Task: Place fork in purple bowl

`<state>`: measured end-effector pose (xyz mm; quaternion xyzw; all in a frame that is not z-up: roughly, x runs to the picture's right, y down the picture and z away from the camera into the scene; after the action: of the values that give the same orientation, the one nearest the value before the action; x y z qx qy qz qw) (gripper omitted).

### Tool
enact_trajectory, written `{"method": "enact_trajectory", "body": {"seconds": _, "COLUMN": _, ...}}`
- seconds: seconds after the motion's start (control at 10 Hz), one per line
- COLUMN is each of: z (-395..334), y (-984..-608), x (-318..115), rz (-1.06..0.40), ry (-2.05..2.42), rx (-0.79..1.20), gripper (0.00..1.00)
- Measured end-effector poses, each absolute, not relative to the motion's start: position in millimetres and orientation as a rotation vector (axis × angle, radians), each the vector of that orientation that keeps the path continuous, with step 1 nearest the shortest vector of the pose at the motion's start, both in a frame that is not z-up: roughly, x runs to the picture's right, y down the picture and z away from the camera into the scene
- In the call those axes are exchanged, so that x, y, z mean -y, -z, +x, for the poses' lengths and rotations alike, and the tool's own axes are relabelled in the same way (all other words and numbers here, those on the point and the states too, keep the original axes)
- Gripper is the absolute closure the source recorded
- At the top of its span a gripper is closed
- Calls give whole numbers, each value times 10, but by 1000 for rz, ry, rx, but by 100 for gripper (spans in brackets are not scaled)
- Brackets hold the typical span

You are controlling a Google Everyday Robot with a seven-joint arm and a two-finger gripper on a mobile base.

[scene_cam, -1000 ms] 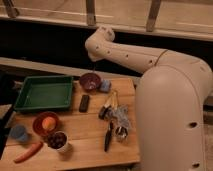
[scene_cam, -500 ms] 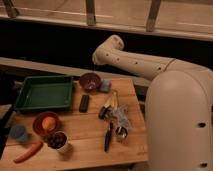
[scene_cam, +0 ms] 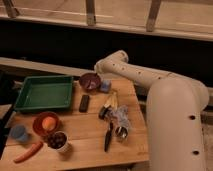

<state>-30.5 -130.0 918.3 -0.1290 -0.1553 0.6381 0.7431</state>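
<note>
No legible text, label, brand, number or sign is found on any surface shown. The white robot arm (scene_cam: 150, 80) is marked only by small dark holes, and the green rectangular tray (scene_cam: 44, 93) and light wooden table (scene_cam: 85, 140) are left unmarked. The gripper is not seen in the camera view, so no marking can be read from it.
</note>
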Motion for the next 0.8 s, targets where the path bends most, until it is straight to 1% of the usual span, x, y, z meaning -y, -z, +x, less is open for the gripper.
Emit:
{"method": "enact_trajectory", "body": {"seconds": 0.1, "z": -306, "y": -9204, "x": 1289, "rz": -291, "ry": -1404, "rx": 354, "gripper": 77}}
{"method": "enact_trajectory", "body": {"seconds": 0.2, "z": -278, "y": -9211, "x": 1284, "rz": -292, "ry": -1410, "rx": 357, "gripper": 72}}
{"method": "enact_trajectory", "body": {"seconds": 0.8, "z": -290, "y": -9209, "x": 1287, "rz": -292, "ry": -1409, "rx": 358, "gripper": 71}}
